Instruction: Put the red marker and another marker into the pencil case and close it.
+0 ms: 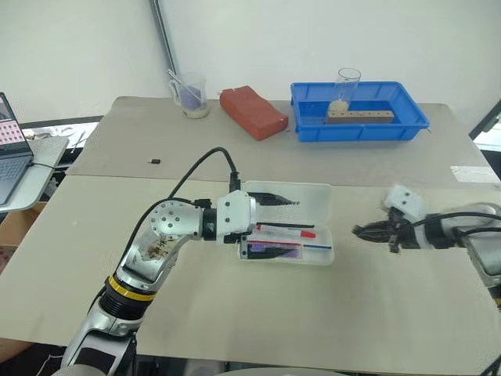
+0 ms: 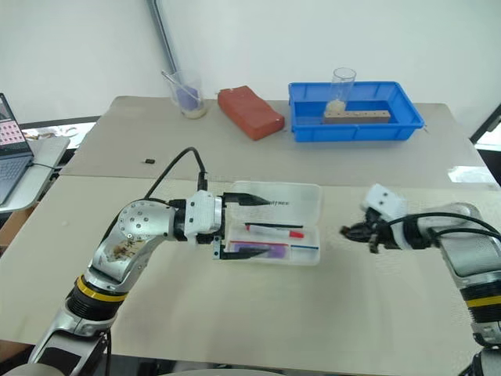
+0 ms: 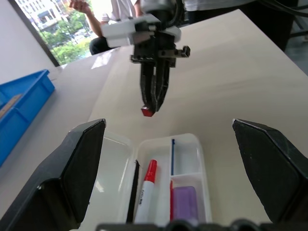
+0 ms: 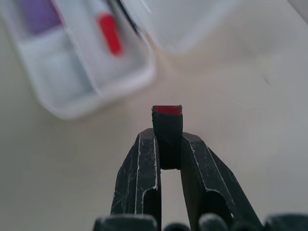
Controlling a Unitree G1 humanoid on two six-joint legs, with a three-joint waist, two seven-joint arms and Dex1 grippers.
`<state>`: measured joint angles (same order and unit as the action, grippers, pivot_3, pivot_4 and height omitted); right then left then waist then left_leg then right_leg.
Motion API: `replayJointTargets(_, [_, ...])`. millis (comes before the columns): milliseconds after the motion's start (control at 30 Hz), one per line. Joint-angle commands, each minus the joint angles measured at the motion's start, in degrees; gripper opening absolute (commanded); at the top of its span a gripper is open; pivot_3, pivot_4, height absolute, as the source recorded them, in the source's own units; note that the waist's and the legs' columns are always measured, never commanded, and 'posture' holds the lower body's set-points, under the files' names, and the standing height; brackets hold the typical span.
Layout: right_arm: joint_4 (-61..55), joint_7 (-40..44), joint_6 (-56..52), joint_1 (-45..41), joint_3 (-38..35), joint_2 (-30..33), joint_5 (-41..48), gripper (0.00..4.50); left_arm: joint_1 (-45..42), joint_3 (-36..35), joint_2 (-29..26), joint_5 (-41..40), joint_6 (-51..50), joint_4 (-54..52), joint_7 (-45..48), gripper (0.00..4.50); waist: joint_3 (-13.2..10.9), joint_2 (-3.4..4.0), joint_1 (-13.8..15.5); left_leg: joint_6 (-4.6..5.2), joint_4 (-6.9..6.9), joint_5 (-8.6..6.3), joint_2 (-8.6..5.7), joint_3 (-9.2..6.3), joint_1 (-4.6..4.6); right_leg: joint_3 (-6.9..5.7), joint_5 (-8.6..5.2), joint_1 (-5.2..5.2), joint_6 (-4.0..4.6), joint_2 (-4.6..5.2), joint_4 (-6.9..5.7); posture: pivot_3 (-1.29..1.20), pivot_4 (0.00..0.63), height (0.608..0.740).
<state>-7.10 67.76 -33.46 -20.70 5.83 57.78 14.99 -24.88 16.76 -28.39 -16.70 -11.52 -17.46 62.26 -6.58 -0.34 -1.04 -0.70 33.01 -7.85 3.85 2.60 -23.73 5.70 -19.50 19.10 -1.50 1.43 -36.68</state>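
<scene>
The pencil case (image 1: 291, 223), a pale translucent box with rounded corners, lies open mid-table, its lid folded back toward twelve o'clock. In the tray lie the red marker (image 1: 286, 231) (white barrel, red cap) and, just at its six o'clock, the squat purple block (image 1: 275, 250), along with thin dark, blue and red pens. The left gripper (image 1: 263, 223), jaws spread wide, sits at the case's nine o'clock edge, one finger over the lid and one over the tray. The right gripper (image 1: 358, 231) hovers at the case's three o'clock, apart from it, pinched shut on a small dark piece with a red end (image 4: 167, 110). Bare tabletop stretches from the case toward six o'clock. Dark lettering on the lid is too small to read. The blue tray (image 1: 413, 125) stands off at one o'clock.
</scene>
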Motion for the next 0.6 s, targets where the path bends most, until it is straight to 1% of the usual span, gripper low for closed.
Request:
replayJointTargets(33, [-7.0, 1.7, -2.2, -1.7, 1.3, 0.2, 1.5, 0.23, 0.7, 0.4, -2.5, -1.4, -1.0, -3.4, 2.6, 4.50, 0.0, -0.03, 0.2, 0.00, 0.00, 0.00, 0.00, 0.01, -0.01, 0.00, 0.00, 0.01, 0.00, 0.02, 0.01, 0.00, 0.150, 0.740])
replayJointTargets(100, [-9.8, 2.5, -1.9, -1.9, 3.6, 0.1, 0.8, 0.23, 1.2, 0.5, -3.7, -1.8, -2.1, -4.5, 3.4, 4.50, 0.0, -0.06, 0.4, -0.01, 0.02, 0.00, -0.02, 0.02, -0.01, -0.02, 0.00, 0.00, 0.01, 0.07, 0.03, 0.00, 0.150, 0.740])
replayJointTargets(200, [-10.2, 2.9, 0.3, -2.4, 6.8, 0.1, -1.8, 0.23, 1.4, 0.2, -4.0, -2.5, -3.9, -5.6, 2.5, 4.50, -0.1, -0.10, 0.5, -0.01, 0.03, 0.00, -0.04, 0.04, -0.03, -0.03, 0.00, 0.01, 0.01, 0.12, 0.04, 0.00, 0.150, 0.740])
replayJointTargets(400, [-11.4, 3.1, -0.2, -3.1, 9.5, -1.2, -2.3, 0.23, 2.9, 0.1, -5.3, -3.8, -6.6, -8.8, 2.8, 4.50, -0.1, -0.18, 0.2, 0.00, -0.01, 0.00, 0.00, 0.05, -0.04, -0.01, 0.04, 0.07, 0.11, 0.08, 0.02, 0.00, 0.150, 0.740])
replayJointTargets(567, [-9.0, 3.2, 0.7, -4.1, 11.2, -2.6, -3.8, 0.23, 3.1, -0.6, -5.0, -4.2, -6.6, -9.5, 1.5, 4.50, -0.1, -0.20, 0.2, 0.00, 0.00, 0.00, 0.01, 0.04, -0.03, -0.01, 0.04, 0.07, 0.11, 0.06, 0.01, 0.00, 0.150, 0.740])
replayJointTargets(600, [-8.6, 3.1, 0.7, -4.3, 11.2, -3.1, -3.9, 1.28, 3.1, -0.6, -5.1, -4.2, -6.8, -9.6, 1.3, 4.50, -0.1, -0.20, 0.3, 0.00, 0.00, 0.00, 0.01, 0.04, -0.03, -0.01, 0.03, 0.07, 0.10, 0.07, 0.01, 0.00, 0.150, 0.740])
